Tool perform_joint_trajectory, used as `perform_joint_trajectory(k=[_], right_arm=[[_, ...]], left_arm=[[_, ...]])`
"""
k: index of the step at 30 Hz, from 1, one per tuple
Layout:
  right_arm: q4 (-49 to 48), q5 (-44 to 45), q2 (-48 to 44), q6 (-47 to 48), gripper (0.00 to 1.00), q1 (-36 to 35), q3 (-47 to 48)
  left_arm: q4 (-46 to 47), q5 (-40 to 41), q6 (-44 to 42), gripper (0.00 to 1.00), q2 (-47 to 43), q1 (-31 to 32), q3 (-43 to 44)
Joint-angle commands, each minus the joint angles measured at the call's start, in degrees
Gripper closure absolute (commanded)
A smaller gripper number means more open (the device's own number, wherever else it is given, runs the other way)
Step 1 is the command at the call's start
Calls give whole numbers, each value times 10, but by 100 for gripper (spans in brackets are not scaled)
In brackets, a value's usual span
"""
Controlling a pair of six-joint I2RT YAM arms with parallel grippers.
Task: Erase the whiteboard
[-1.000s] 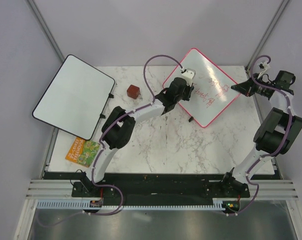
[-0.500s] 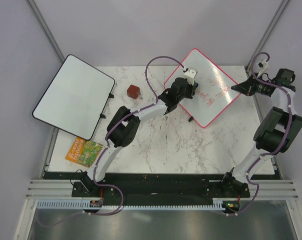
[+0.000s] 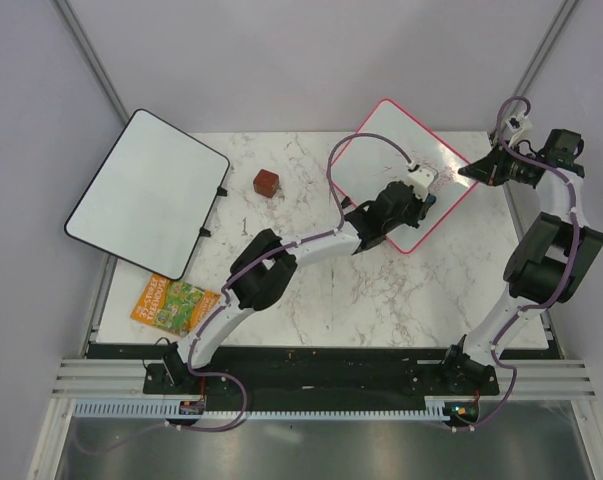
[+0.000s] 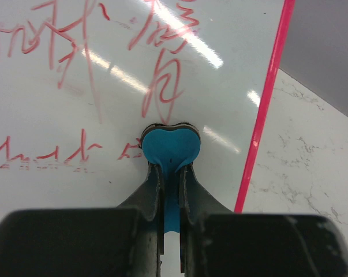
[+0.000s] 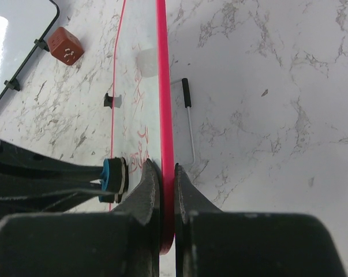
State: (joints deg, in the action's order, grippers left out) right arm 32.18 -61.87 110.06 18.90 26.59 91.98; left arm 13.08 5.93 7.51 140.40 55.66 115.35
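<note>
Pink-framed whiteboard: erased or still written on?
Still written on. Red handwriting shows across the whiteboard beyond the blue eraser that the left gripper holds.

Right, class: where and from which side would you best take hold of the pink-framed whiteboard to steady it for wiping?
Grip the pink-framed white rectangular whiteboard by its thin frame, coming edge-on from the right. The rim is slim enough to fit between the jaws and clear of the red writing, as the right pincer clamping it shows, leaving the face free for the blue eraser.
</note>
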Motion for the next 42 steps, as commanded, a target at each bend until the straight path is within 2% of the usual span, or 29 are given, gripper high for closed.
perform_joint_trajectory(k=[1, 7, 15, 20, 23, 29, 36, 42], right_arm=[[56, 99, 23, 96, 100, -70, -45], [53, 101, 19, 97, 100, -73, -46], [65, 108, 9, 115, 100, -76, -51], [103, 121, 16, 148, 100, -77, -37], [138, 123, 26, 174, 100, -76, -21], [222, 123, 53, 238, 100, -77, 19], [232, 117, 31, 262, 100, -77, 9], [228, 117, 17, 261, 100, -77, 9]], left_arm=[[-65, 34, 1, 98, 26, 24, 38], [-122, 98, 43, 98, 28, -32, 71], [-121, 73, 87, 98, 26, -113, 58], [-111, 66, 89, 98, 26, -138, 65], [-109, 37, 77, 98, 44, -145, 98], [-105, -93, 56, 98, 63, -127, 124], [-88, -125, -1, 98, 40, -50, 74], [-100, -183, -33, 98, 33, 5, 59]])
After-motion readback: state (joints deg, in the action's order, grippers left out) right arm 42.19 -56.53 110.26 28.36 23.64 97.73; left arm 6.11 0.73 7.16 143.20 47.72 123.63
